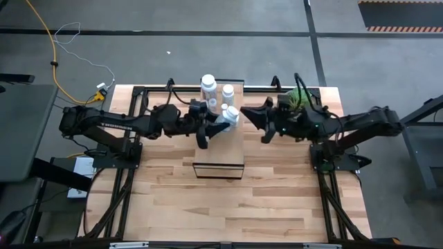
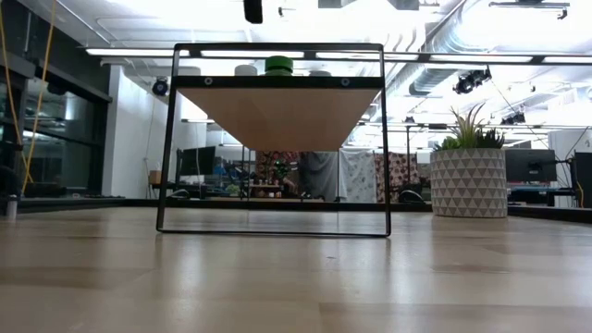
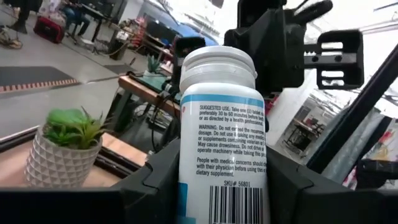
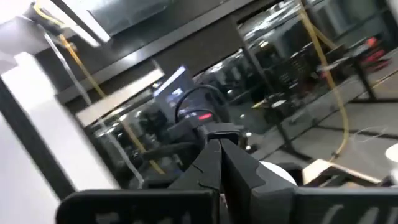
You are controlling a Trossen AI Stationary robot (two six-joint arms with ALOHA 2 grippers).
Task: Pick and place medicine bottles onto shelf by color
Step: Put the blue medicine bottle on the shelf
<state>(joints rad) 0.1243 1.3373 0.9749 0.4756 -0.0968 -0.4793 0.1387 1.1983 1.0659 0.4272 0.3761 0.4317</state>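
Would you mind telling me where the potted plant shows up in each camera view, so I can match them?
High view: potted plant at the table's far edge, right of the shelf.
Low view: plant at right, beside the shelf frame.
Left wrist view: plant at left, beside the held bottle.
Right wrist view: not visible.
Shared landmark: the shelf.

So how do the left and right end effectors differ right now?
The left end effector is closed around a white-capped medicine bottle with a printed label; the right end effector holds nothing, its fingers pressed together. In the high view the left one reaches over the shelf, while the right one sits just beside the shelf's edge, near the potted plant. Both are dark, two-fingered, and point toward each other.
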